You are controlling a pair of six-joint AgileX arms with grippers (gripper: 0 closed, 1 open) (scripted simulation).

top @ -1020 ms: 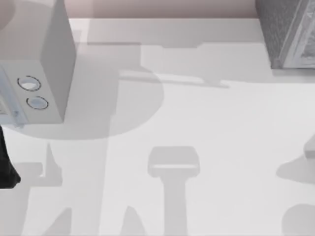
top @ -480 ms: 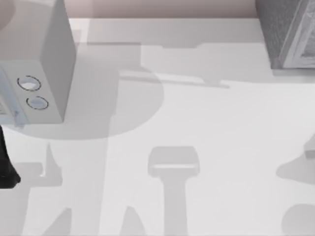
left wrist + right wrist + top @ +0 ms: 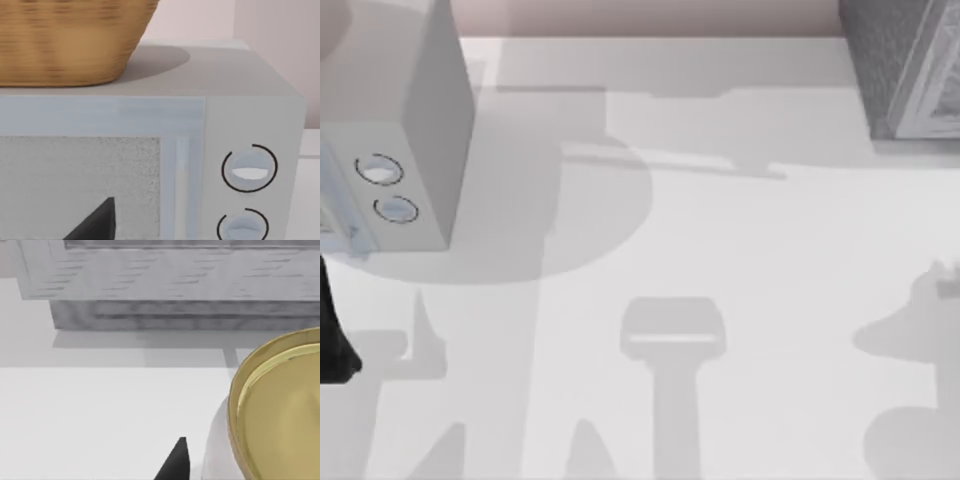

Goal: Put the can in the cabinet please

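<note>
— Where's the can (image 3: 280,410)?

— In your right wrist view it stands upright on the white table (image 3: 100,410), its gold top facing up, in front of the cabinet (image 3: 190,285) and apart from it.

— And the cabinet from above?

— At the table's far right corner (image 3: 905,65); the pale box with two dials (image 3: 405,130) is at the far left, with a woven basket (image 3: 65,40) resting on top of it.

— Has your right hand got the can?

— You cannot tell; one dark fingertip (image 3: 175,462) shows just beside it. Your left arm (image 3: 332,330) sits at the left edge, hand state also unclear.
</note>
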